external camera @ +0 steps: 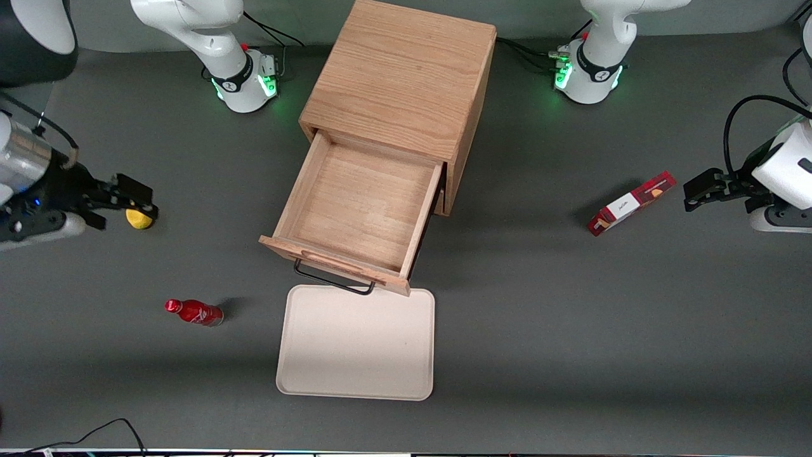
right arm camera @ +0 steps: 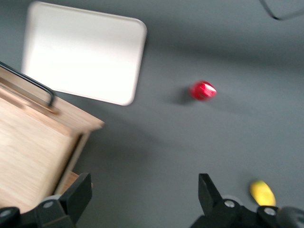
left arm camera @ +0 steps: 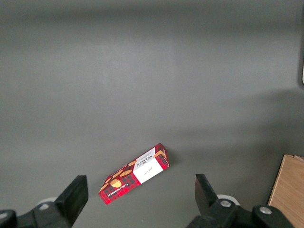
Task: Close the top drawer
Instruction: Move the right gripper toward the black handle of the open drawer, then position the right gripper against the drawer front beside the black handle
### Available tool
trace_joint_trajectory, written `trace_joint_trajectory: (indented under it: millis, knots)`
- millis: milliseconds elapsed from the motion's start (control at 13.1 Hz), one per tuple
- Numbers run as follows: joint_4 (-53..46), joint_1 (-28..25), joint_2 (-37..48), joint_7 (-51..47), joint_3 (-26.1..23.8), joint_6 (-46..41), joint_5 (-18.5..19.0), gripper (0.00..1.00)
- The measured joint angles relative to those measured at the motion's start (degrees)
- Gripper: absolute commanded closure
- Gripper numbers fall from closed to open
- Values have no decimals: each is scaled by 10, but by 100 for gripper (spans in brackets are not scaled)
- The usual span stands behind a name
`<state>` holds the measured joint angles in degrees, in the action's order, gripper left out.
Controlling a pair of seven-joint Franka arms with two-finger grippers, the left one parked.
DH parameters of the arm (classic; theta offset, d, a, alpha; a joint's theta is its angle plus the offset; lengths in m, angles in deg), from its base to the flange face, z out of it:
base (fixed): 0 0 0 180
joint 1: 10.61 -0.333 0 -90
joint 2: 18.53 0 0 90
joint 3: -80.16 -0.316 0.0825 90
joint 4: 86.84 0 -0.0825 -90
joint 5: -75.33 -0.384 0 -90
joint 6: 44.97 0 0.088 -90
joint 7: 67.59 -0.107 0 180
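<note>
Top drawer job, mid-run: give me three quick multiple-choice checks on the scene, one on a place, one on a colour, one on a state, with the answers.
1. Where is the working arm's tool?
A. On the drawer handle
B. Toward the working arm's end of the table, by the lemon
C. Over the tray

2. What colour is the bottle lying on the table?
A. Red
B. Green
C. Blue

3. What state is the top drawer in?
A. Shut
B. Pulled out, empty
C. Pulled out, full

Answers:
1 B: the tool is beside the lemon, apart from the cabinet.
2 A: the bottle is red.
3 B: the top drawer shows a bare wooden floor, its front over the tray.
</note>
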<state>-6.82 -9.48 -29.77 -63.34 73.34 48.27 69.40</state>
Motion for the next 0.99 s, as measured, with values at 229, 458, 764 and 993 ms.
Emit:
trace_joint_trajectory:
  millis: [229, 458, 764, 993]
  knots:
    - [-106, 5, -99, 16, -46, 27, -16, 0]
    - [-150, 6, -165, 16, -104, 105, -18, 0]
    - [-168, 4, -224, 19, -161, 162, -18, 0]
    - [-178, -12, -258, 74, -185, 161, -18, 0]
